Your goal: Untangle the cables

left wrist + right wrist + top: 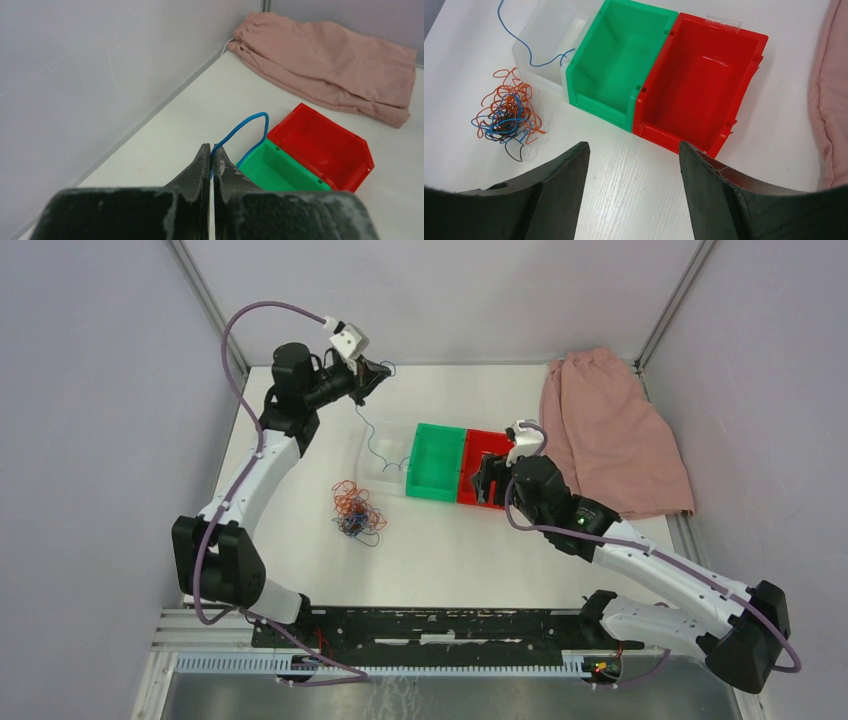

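Observation:
A tangle of orange-red, blue and dark cables (356, 511) lies on the white table left of the bins; it also shows in the right wrist view (506, 114). My left gripper (372, 375) is raised at the back left and shut on one blue cable (240, 128). That cable hangs down (374, 438) with its lower end in the clear bin (378, 462). My right gripper (631, 147) is open and empty, held above the red bin (699, 82).
A pink cloth (610, 430) lies at the back right. The clear, green (436, 460) and red (484, 466) bins stand side by side mid-table. Grey walls close in the left, back and right.

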Robot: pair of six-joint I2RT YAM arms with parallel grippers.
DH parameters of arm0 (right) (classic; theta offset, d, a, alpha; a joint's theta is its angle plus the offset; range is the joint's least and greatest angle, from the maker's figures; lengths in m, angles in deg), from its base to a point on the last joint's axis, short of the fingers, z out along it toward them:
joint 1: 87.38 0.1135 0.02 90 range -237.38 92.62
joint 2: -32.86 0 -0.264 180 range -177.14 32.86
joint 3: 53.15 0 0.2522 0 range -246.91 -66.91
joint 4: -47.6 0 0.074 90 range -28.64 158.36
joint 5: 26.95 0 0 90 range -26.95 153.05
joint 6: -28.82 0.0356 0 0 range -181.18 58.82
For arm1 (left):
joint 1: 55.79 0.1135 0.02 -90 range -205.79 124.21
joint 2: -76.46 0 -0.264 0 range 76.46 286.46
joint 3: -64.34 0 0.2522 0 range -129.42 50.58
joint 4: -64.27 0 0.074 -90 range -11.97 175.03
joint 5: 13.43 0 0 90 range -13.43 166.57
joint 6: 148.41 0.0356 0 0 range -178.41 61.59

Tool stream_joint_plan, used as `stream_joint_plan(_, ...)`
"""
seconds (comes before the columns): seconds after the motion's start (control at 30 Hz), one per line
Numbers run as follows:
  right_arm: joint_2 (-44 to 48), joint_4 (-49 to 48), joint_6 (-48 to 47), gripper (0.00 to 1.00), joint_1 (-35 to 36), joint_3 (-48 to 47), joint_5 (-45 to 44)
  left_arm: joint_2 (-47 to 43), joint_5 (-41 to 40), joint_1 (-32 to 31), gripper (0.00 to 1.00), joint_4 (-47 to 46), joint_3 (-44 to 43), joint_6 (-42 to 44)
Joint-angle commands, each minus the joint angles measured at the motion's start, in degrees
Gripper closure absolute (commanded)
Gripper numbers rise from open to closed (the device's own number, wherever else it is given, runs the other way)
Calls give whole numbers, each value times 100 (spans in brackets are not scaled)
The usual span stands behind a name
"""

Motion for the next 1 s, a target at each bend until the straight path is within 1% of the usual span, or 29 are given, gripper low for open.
stream_joint_plan(0.0, 276, -71, 43, 28, -25, 10, -159, 329, -289, -158, 97, 279, -105, 697)
stream_joint_plan(0.13, 351, 0, -8, 28, -33, -2, -164, 659, -715, -297, 97, 476, -499, 882)
stream_joint_plan(0.2, 363, 10, -21, 28, -33, -1, -171, 770, -926, -396, 97, 650, -614, 1167)
stream_joint_plan(0.27, 372, 11, -20, 27, -42, -14, -185, 872, -1086, -498, 93, 906, -682, 1385)
stream_joint_plan(0.3, 372, 17, -10, 27, -49, -23, -203, 954, -1125, -544, 89, 1206, -728, 1494)
stream_joint_plan(0.37, 359, 78, 38, 27, -59, -81, -289, 1041, -1146, -638, 86, 1693, -800, 1686)
stream_joint_plan(0.43, 334, 170, 49, 27, -60, -153, -329, 1032, -1204, -658, 84, 1959, -722, 1764)
stream_joint_plan(0.53, 322, 238, 28, 26, -68, -230, -316, 840, -1335, -658, 82, 1989, -390, 1772)
stream_joint_plan(0.63, 271, 310, 44, 26, -72, -305, -255, 676, -1333, -669, 82, 2019, -119, 1617)
stream_joint_plan(0.7, 259, 366, 89, 26, -76, -338, -237, 723, -1340, -692, 80, 2310, -172, 1445)
stream_joint_plan(0.83, 289, 461, 139, 26, -77, -376, -214, 948, -1734, -715, 84, 3007, -359, 1386)
stream_joint_plan(0.97, 288, 609, 113, 26, -77, -478, -221, 887, -2112, -715, 88, 3014, -43, 1477)
